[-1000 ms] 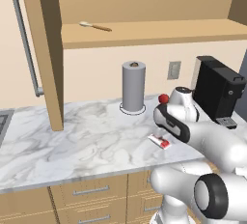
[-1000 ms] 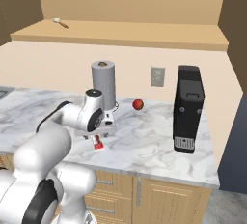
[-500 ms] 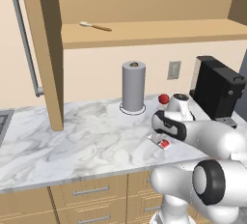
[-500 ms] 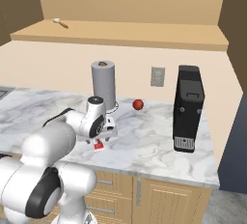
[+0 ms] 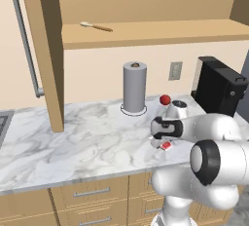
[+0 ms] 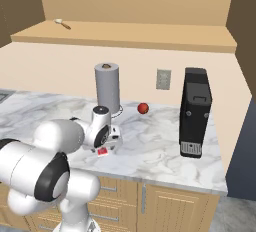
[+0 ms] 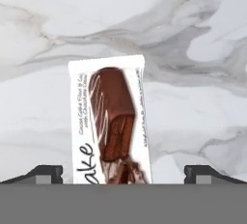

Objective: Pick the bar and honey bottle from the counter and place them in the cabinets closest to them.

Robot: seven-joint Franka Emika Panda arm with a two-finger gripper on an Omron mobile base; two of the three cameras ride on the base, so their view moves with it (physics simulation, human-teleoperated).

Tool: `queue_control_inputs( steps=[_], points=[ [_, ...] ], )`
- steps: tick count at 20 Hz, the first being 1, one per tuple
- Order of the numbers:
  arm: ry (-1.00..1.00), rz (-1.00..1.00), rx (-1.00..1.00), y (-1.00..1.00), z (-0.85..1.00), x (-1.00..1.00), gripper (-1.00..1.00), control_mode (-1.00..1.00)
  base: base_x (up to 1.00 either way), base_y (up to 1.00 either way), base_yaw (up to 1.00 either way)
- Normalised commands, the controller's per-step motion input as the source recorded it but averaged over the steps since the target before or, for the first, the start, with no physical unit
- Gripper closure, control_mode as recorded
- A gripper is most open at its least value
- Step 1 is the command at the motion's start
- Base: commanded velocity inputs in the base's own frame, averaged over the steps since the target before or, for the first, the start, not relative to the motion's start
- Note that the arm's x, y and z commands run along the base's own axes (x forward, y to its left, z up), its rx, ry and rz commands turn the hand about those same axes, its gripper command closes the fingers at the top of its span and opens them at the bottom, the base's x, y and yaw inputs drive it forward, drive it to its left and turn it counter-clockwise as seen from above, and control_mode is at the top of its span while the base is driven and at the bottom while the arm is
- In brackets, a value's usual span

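Gripper [image 7: 123,175] hovers wide open, empty, over the bar [image 7: 112,126] on the counter [image 7: 193,35]; fingertips [image 7: 46,174] at 4 and 8 o'clock.

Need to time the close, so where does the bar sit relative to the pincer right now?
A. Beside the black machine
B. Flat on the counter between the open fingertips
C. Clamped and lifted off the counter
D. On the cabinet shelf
B: the hand view shows the bar flat on the counter, with the pincer open around it.
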Motion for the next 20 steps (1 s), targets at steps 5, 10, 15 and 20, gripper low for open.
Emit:
queue_control_inputs(
  steps=[5,10,15,20],
  points=[
    [0.00,0.00,-0.02,0.00,-0.22,0.06,-1.00,-1.00,0.00,0.00,0.00],
    [0.00,0.00,0.00,0.00,0.00,0.00,1.00,-1.00,0.00,0.00,0.00],
    [0.00,0.00,0.02,-0.04,0.34,0.00,1.00,-1.00,0.00,0.00,0.00],
    [0.00,-0.02,0.01,-0.06,0.56,0.00,1.00,-1.00,0.00,0.00,0.00]
  ],
)
